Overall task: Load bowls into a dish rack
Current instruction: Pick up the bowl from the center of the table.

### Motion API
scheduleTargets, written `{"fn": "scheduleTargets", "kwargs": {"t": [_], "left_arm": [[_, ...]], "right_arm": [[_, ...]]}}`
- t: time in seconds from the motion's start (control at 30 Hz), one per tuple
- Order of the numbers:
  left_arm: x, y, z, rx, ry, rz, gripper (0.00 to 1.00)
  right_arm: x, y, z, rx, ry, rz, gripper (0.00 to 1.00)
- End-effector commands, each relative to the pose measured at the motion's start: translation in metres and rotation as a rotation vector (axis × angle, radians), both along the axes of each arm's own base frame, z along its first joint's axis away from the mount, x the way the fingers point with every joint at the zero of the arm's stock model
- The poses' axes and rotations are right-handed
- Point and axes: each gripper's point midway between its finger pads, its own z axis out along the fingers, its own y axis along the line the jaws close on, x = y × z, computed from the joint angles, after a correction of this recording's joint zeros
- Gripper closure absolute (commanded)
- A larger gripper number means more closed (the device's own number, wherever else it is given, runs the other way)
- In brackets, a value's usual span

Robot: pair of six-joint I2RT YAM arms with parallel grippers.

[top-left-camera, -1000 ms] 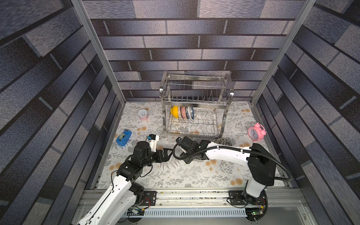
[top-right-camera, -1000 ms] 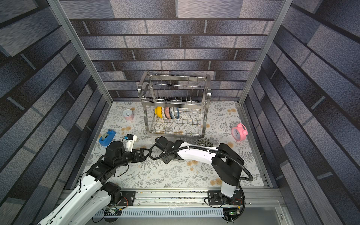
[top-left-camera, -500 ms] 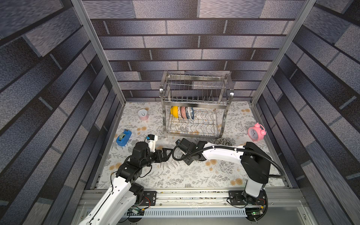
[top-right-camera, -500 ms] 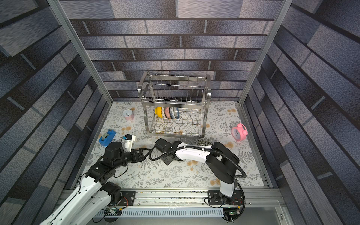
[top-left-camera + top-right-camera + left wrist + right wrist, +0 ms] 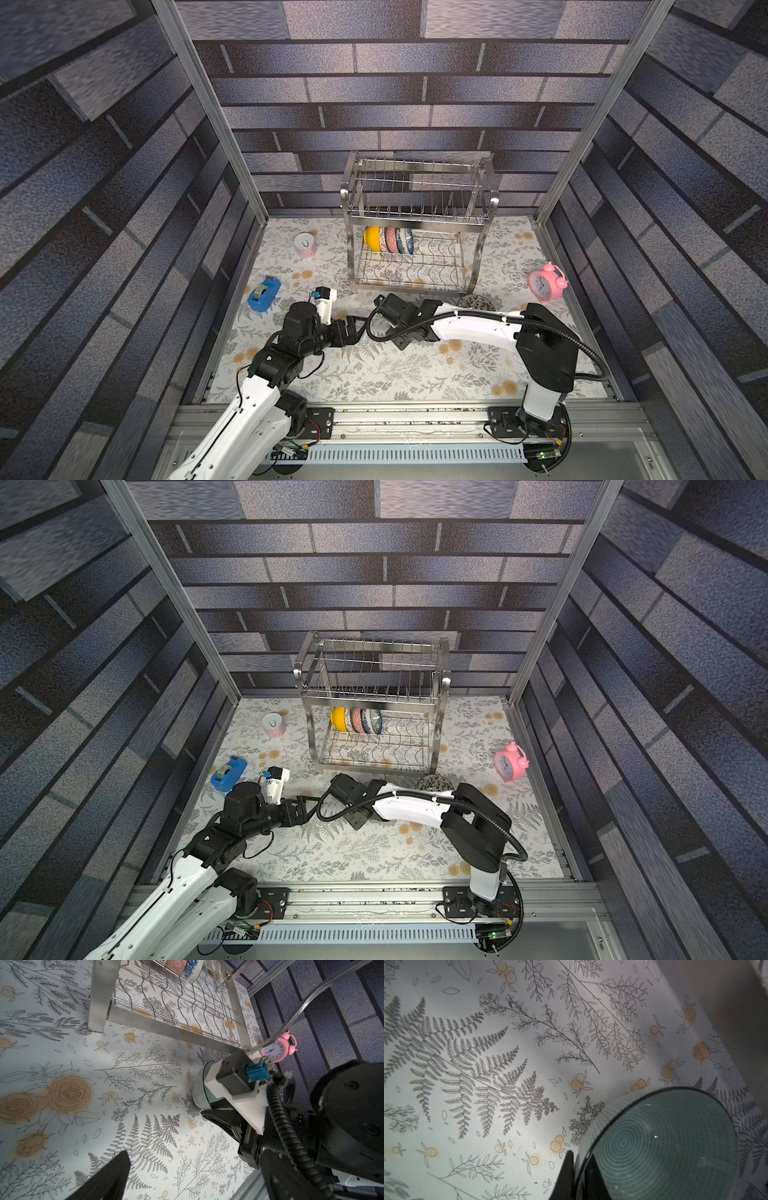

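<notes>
My right gripper (image 5: 579,1155) is shut on the rim of a pale green bowl (image 5: 660,1142), with one finger outside the wall and one inside. The left wrist view shows that bowl (image 5: 199,1088) on the mat under the right wrist camera. It is hidden in both top views. My left gripper (image 5: 195,1159) is open and empty, close beside the right one. The dish rack (image 5: 419,216) stands at the back with a yellow bowl (image 5: 371,239), a pink patterned bowl (image 5: 390,240) and a blue-and-white bowl (image 5: 405,241) upright in its lower tier. A dark leaf-patterned bowl (image 5: 476,300) sits behind the right forearm.
A pink-and-white can (image 5: 305,245) stands left of the rack. A blue tape dispenser (image 5: 264,293) lies by the left wall. A pink alarm clock (image 5: 545,282) stands at the right. Brick-patterned walls close in three sides.
My right gripper's jaws have closed onto the pale green bowl's rim. Both arms have stayed nearly where they were.
</notes>
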Motion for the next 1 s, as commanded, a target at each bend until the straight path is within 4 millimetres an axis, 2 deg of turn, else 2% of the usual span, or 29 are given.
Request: {"fn": "scheduleTargets", "kwargs": {"t": [0.0,0.37,0.6,0.8,0.97], "left_arm": [[-0.002,-0.001,-0.004,-0.008,0.019,-0.006,0.0],[0.001,-0.003,0.001,-0.019,0.007,-0.016,0.0],[0.006,-0.005,0.008,-0.026,-0.009,-0.022,0.0],[0.013,-0.009,0.02,-0.044,-0.038,-0.03,0.01],[0.019,-0.014,0.034,-0.055,-0.072,-0.045,0.0]], "right_arm": [[-0.01,0.001,0.0,0.004,0.045,0.009,1.0],[-0.017,0.012,0.024,0.125,0.063,0.014,1.0],[-0.013,0.019,0.046,0.179,0.036,0.013,1.0],[-0.007,0.023,0.068,0.248,0.001,-0.016,1.0],[-0.001,0.025,0.095,0.342,-0.014,-0.038,1.0]]}}
